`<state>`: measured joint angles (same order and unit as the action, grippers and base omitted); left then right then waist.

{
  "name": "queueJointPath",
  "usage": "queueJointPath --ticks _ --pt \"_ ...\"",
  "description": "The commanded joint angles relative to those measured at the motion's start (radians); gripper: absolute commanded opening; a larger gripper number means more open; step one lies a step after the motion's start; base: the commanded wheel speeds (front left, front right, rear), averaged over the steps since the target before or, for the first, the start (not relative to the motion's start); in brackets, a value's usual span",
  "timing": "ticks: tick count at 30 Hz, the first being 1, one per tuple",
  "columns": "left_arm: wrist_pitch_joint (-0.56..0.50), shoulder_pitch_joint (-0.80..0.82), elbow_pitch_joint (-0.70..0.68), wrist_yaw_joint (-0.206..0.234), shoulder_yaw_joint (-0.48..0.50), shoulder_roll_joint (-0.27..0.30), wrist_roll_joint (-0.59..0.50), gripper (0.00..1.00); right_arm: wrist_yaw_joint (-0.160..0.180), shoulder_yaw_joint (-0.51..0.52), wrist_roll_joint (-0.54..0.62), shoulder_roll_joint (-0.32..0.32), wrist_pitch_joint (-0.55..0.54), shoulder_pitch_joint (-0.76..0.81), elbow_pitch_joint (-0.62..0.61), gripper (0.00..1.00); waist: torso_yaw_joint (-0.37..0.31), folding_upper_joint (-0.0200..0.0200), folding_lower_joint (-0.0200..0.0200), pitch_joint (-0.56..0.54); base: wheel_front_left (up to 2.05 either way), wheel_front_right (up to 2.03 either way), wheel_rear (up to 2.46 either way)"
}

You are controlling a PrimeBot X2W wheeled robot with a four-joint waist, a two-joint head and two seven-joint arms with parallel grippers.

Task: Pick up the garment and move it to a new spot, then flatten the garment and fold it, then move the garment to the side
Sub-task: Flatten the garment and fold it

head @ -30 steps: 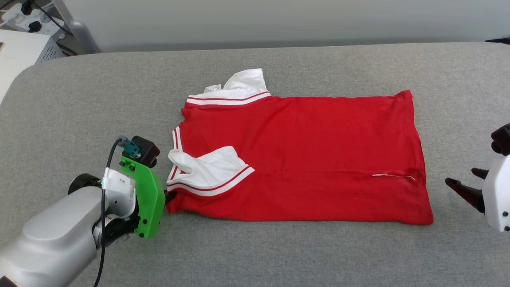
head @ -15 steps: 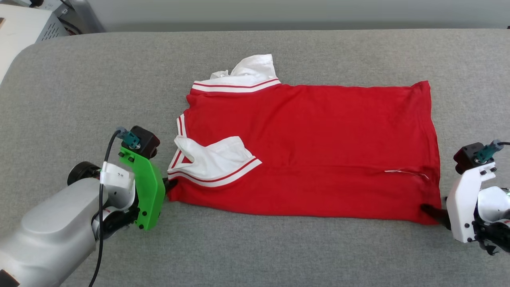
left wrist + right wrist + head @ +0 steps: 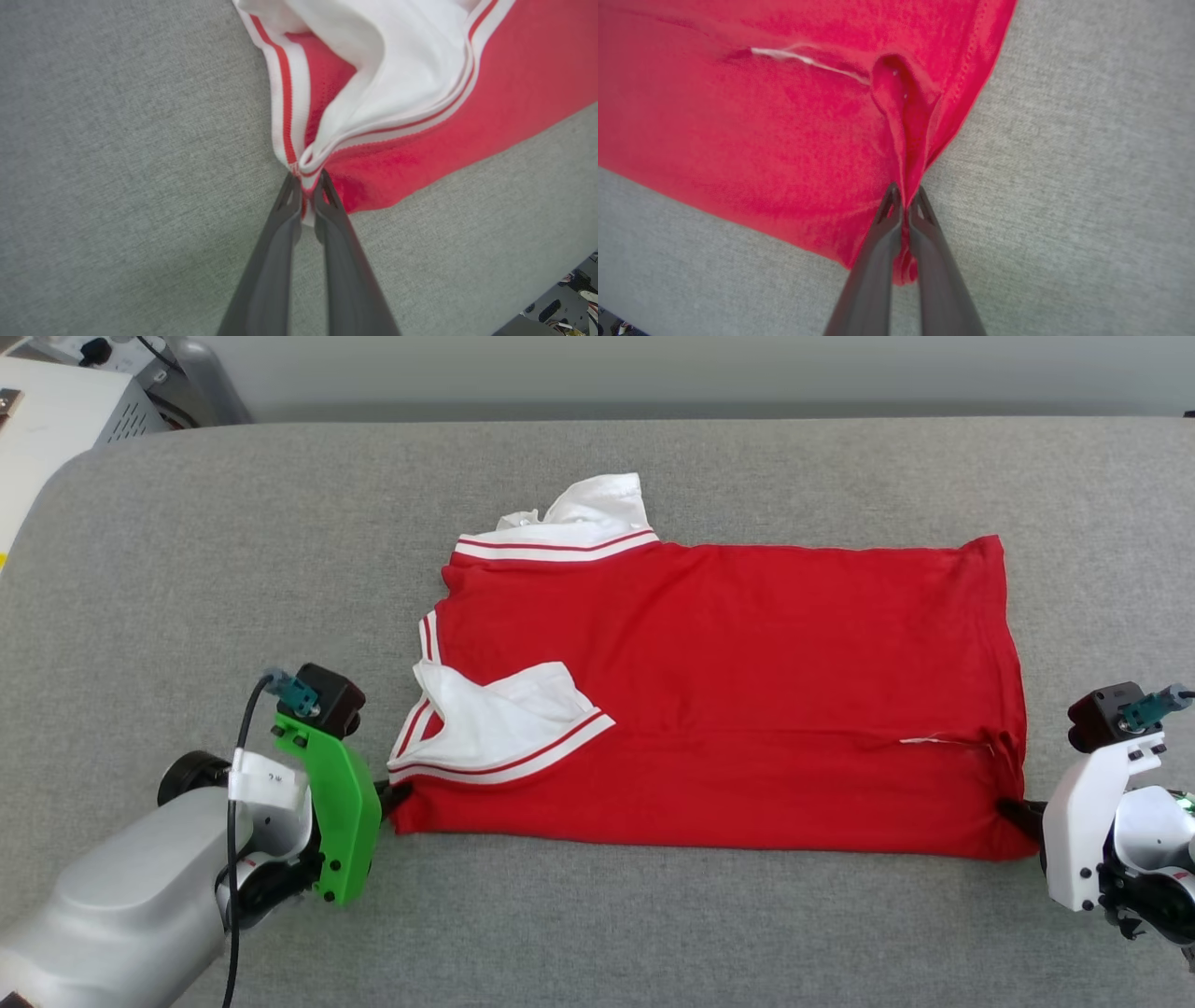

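Red jersey T-shirt (image 3: 728, 691) pinched at both near corners

Grey fabric covers the padded surface (image 3: 597, 924) nearest the robot, and both arms reach onto it from the lower corners of the head view. The left gripper (image 3: 398, 793), behind its green bracket (image 3: 341, 821), points rightward. Its dark fingers (image 3: 280, 242) are closed on the shirt's near shoulder corner, where the striped trim and a sleeve meet. The right gripper (image 3: 1016, 808), on a white bracket (image 3: 1083, 831), points leftward, its fingers pressed together on a raised pleat of red cloth at the near hem corner. Between them the shirt lies spread flat across the middle of the surface, neck end to the robot's left, hem to its right. One white sleeve (image 3: 504, 719) is folded over the red body near the left gripper; the other (image 3: 588, 509) pokes out past the far edge. Beyond, at the far left, a pale equipment box (image 3: 65, 411) stands off the surface.
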<state>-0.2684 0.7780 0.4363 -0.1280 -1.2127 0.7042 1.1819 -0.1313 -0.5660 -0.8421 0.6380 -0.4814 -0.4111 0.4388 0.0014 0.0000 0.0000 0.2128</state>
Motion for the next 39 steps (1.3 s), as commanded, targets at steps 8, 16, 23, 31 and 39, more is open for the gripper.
queueJointPath --ticks 8,16,23,31,39 --pt "0.042 -0.076 -0.059 0.003 -0.004 0.053 0.028 0.0 0.001 0.014 -0.038 0.058 0.067 0.085 -0.093 0.0 -0.003 0.0 0.0 -0.084 0.0 0.0 0.0" --pt "0.048 -0.13 -0.175 0.044 -0.011 0.117 0.028 0.0 0.001 0.076 -0.043 0.106 0.064 0.186 -0.206 0.0 -0.004 0.0 0.0 -0.105 0.0 0.0 0.0" --pt "0.035 -0.176 -0.276 0.097 -0.02 0.161 0.031 0.0 0.001 0.157 -0.038 0.119 0.017 0.274 -0.289 0.0 -0.005 0.0 0.0 -0.1 0.0 0.0 0.0" --pt "0.034 -0.194 -0.252 0.123 -0.021 0.143 0.043 0.0 0.001 0.217 -0.005 0.061 -0.03 0.284 -0.276 0.0 -0.016 0.0 0.0 -0.056 0.0 0.0 0.0" --pt "0.039 -0.208 -0.114 0.09 -0.025 0.076 0.059 0.0 0.001 0.19 0.04 -0.013 -0.012 0.233 -0.16 0.0 -0.019 0.0 0.0 -0.029 0.0 0.0 0.0"
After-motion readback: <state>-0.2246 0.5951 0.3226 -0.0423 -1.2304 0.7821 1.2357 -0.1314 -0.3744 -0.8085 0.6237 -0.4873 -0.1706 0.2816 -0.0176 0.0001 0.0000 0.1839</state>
